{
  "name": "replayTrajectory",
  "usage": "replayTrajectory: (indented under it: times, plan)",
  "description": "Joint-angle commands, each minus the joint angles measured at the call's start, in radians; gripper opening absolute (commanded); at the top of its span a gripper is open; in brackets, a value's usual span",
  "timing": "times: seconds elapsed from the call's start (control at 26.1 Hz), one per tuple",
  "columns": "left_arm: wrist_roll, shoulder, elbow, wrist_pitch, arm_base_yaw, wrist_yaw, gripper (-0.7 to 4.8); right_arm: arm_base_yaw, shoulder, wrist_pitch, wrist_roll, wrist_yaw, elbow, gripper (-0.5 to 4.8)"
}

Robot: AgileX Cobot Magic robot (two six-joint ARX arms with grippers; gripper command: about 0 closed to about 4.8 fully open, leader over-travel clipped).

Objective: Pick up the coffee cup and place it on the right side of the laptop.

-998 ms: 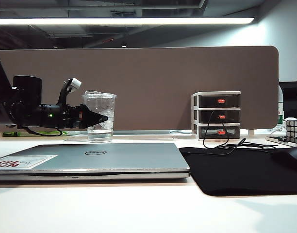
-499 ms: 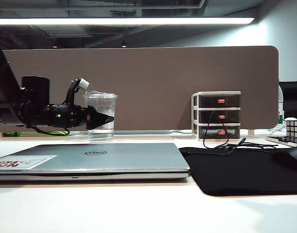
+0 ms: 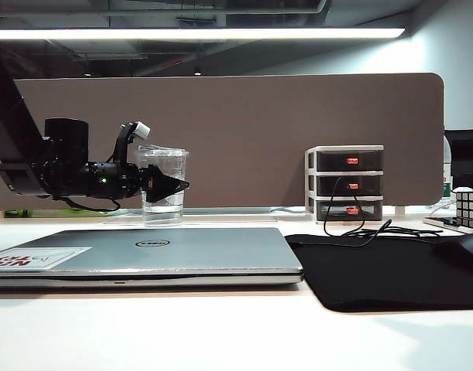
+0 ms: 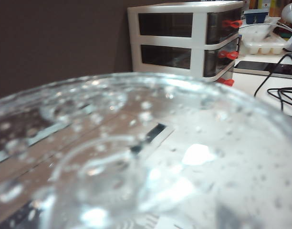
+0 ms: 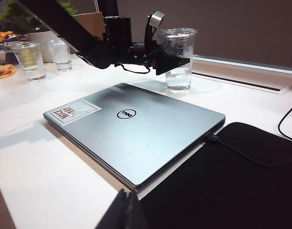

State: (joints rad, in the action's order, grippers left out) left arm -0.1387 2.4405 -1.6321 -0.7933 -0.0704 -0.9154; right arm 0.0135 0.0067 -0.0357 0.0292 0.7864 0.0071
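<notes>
Closing on the coffee cup (image 3: pixel 162 185), which stands behind the laptop (image 3: pixel 144 253), calls for gentle squeeze pressure; the left gripper (image 3: pixel 171 185) brackets it, jaws wide. The right gripper (image 5: pixel 126 212) waits over the near table edge, apparently closed; thin plastic may buckle.

My left arm (image 3: pixel 20 147) is matte black, a slanted beam ending in a drum-shaped wrist with a small green light. A black cable loops beneath it. A curved bracket with a white cap rises above my left gripper (image 3: pixel 177 185), whose fingers (image 5: pixel 177 62) are black, pointed wedges.
</notes>
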Motion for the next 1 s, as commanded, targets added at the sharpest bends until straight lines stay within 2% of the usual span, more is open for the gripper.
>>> replayTrajectory:
  times: [0.04, 0.08, 0.38, 0.58, 0.77, 1.0]
  plan:
    - [-0.002, -0.003, -0.006, -0.008, -0.008, -0.005, 3.44, -0.005, 0.002, 0.009, -0.004, 0.001, -0.006, -0.01]
    - [-0.003, -0.003, -0.006, -0.008, -0.010, -0.005, 3.30, -0.005, 0.001, 0.009, -0.004, 0.001, -0.006, -0.01]
    - [0.001, -0.003, -0.006, -0.017, -0.011, -0.032, 3.30, -0.005, 0.002, 0.009, -0.004, 0.001, -0.006, -0.01]
    - [0.061, -0.003, -0.008, -0.126, -0.033, -0.071, 3.30, -0.005, 0.002, 0.009, -0.004, 0.001, -0.006, -0.01]
    - [0.126, -0.005, -0.050, -0.137, -0.087, -0.082, 3.30, -0.006, 0.001, 0.009, -0.003, 0.001, -0.006, -0.01]
    - [0.132, -0.005, -0.087, -0.134, -0.172, -0.086, 3.30, -0.005, 0.001, 0.009, -0.004, 0.001, -0.006, -0.01]
